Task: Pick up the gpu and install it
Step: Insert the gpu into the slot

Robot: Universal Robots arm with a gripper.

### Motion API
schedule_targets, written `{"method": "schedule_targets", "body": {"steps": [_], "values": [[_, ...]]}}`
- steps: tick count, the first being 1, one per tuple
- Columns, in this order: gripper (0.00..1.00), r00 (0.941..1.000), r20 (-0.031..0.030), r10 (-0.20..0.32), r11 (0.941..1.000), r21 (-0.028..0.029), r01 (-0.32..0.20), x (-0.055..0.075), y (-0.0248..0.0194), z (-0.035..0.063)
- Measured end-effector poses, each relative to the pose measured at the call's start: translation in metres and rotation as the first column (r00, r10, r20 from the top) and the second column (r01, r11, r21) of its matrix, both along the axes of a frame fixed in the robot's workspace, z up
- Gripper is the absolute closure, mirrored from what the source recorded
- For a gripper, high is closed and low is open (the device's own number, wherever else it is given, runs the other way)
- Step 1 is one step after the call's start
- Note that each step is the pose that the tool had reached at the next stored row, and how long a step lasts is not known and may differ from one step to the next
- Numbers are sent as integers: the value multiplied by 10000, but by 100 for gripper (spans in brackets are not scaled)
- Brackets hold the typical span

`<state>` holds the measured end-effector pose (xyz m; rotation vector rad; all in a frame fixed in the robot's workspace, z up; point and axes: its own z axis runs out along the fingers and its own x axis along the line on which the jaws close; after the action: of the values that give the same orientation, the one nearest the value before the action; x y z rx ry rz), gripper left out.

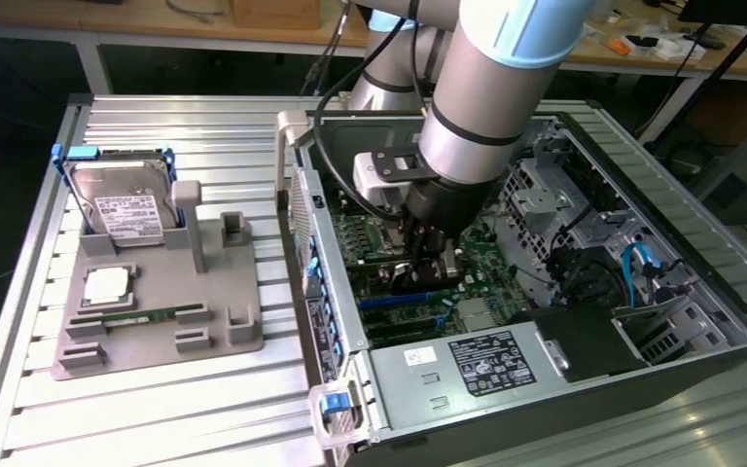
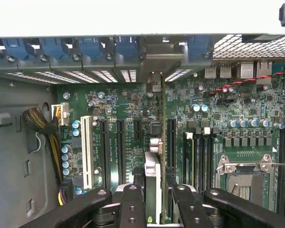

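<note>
The end effector (image 2: 156,195) is down inside the open computer case (image 1: 685,292). Its two fingers (image 2: 133,202) are drawn in close, with only a narrow gap between them, and they pinch the gpu (image 2: 153,173) by its flat faces. The card stands on edge between the pads, upright, its long side running along the motherboard (image 2: 228,137) in line with the expansion slots. Its far end reaches the metal slot wall of the case, under a row of blue clips (image 2: 90,47). I cannot tell whether its lower edge is seated in a slot or sits just above one.

In the exterior view the one arm (image 1: 478,107) comes in from twelve o'clock, and the card's place is near the middle of the case. One power supply (image 1: 478,365) sits at about five o'clock of it, and one blue cable (image 1: 640,258) at three o'clock.

Beside the card, the wrist view shows one long white slot (image 2: 87,152), several black slots and one empty processor socket (image 2: 247,175).

At nine o'clock of the case, on the ribbed metal desk (image 1: 153,428), lies one grey tray (image 1: 231,331). It carries one hard drive (image 1: 127,209), one processor chip (image 1: 108,284) and one green memory stick (image 1: 133,315), all well apart from the end effector.
</note>
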<state>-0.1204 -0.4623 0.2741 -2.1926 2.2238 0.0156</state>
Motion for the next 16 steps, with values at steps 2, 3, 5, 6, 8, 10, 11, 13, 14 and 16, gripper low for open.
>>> {"method": "schedule_targets", "body": {"steps": [2, 3, 5, 6, 8, 10, 11, 13, 14, 16], "values": [[73, 10000, 1, -1, 10000, 19, 1, -1, 0, -2], [73, 10000, 1, -1, 10000, 29, 1, -1, 0, -4], [73, 10000, 0, 0, 10000, 53, 0, -1, 0, -7], [73, 10000, 0, -1, 10000, 67, 1, -1, 0, -8], [73, 10000, 0, 0, 9999, 100, 0, -1, 0, -11], [73, 10000, 0, 0, 9999, 124, 0, -2, 0, -13], [73, 10000, 1, 0, 9999, 128, 0, -2, 0, -13], [73, 10000, 0, 0, 9999, 134, 0, -7, 0, -14], [73, 10000, 1, 0, 9999, 139, 0, -14, 0, -15], [73, 10000, 1, 0, 9999, 142, 0, -32, 0, -17]]}}
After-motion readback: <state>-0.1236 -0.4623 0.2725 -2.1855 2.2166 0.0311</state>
